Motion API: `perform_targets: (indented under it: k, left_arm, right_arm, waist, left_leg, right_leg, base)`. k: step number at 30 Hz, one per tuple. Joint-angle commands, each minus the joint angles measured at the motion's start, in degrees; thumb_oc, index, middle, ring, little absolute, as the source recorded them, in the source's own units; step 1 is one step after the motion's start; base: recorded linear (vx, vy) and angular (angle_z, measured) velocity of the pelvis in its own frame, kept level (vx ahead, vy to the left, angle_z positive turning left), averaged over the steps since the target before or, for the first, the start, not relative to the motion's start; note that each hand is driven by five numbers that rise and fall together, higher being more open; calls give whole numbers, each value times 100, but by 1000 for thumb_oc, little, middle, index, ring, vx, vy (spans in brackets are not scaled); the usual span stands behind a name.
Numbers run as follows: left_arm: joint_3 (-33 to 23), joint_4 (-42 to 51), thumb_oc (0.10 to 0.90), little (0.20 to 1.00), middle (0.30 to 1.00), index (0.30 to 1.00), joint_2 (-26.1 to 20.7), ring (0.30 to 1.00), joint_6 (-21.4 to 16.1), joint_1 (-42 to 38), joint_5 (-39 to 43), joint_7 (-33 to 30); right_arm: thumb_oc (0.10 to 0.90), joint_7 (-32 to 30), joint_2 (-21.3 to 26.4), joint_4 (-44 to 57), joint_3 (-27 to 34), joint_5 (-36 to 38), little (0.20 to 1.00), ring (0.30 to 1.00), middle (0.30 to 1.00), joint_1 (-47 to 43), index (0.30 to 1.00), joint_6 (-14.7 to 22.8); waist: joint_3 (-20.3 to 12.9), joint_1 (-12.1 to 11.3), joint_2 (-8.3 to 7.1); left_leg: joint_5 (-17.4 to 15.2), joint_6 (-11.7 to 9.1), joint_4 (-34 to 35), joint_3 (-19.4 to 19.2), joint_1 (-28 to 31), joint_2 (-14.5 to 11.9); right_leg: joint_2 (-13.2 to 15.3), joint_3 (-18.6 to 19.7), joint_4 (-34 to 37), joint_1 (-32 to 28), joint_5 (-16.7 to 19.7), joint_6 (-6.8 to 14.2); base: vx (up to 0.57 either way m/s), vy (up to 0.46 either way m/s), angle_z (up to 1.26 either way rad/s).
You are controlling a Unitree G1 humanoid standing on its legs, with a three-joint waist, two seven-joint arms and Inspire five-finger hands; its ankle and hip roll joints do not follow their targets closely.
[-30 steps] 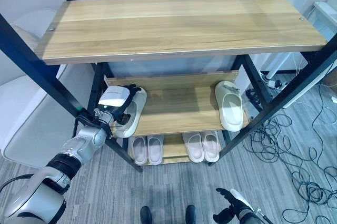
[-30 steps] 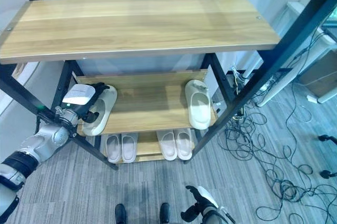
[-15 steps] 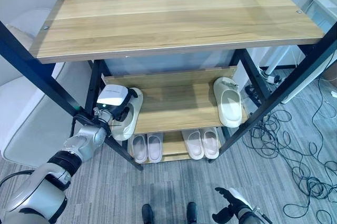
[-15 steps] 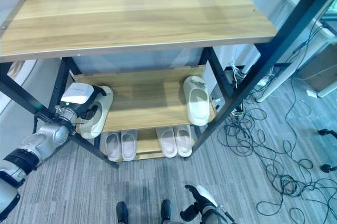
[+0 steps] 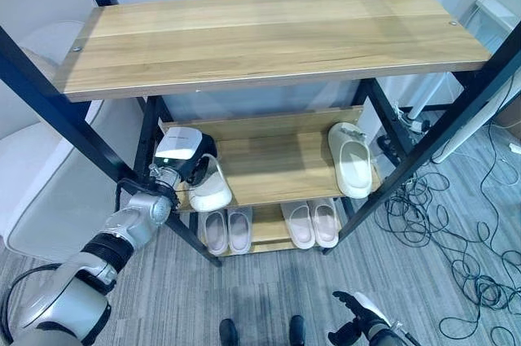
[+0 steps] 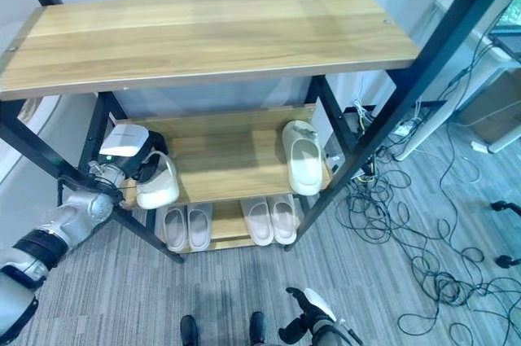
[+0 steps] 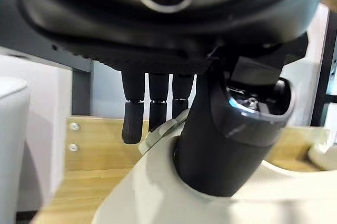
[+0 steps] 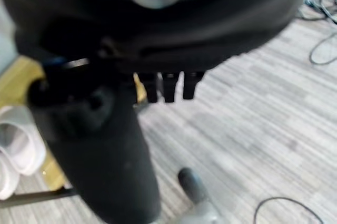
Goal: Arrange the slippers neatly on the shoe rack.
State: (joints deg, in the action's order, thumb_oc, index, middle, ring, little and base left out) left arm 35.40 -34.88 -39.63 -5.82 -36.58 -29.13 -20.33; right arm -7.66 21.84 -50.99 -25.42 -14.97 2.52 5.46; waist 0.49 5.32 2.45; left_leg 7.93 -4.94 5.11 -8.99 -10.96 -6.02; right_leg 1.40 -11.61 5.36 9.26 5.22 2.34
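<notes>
Cream-white slipper (image 5: 210,192) lies at the 9 o'clock end of the middle wooden shelf (image 5: 277,163) of the shoe rack (image 5: 269,37). The left hand (image 5: 189,168) pinches it: fingers (image 7: 132,121) curl over the slipper's far edge, thumb on the near side. A matching slipper (image 5: 352,159) rests at the 3 o'clock end of the same shelf. Two slipper pairs (image 5: 271,226) occupy the bottom shelf. The right hand (image 5: 356,331) hangs at 6 o'clock over the grey floor (image 5: 260,297), fingers relaxed and holding nothing.
</notes>
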Motion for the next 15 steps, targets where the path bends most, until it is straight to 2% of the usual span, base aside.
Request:
perform_targets:
  k: [1, 6, 15]
  left_arm:
    - [-503, 155, 400, 300, 300, 300, 279, 300, -169, -743, 222, -194]
    - [-500, 537, 400, 300, 300, 300, 701, 300, -234, -866, 499, -271]
    - [-500, 1005, 400, 300, 300, 300, 1029, 300, -310, -966, 718, -388]
  right_arm:
    - [800, -114, 127, 329, 72, -42, 900, 900, 900, -10, 900, 107]
    - [800, -174, 188, 388, 162, -51, 900, 900, 900, 19, 900, 67]
    - [800, -205, 268, 433, 213, -43, 900, 900, 900, 48, 900, 41]
  waist:
    - [-46, 83, -50]
    - [2, 157, 74]
    - [69, 270, 283]
  left_leg:
    - [-328, -167, -11, -78, 104, 108]
    - [-357, -161, -11, -138, 214, 111]
    - [-397, -140, -11, -301, 346, 112]
  right_leg:
    - [521, -84, -36, 172, -191, 782]
    - [523, -32, -36, 119, -210, 784]
    - [527, 121, -36, 108, -210, 805]
  base:
    - [0, 0, 0]
    - [7, -27, -7]
    - [0, 8, -12]
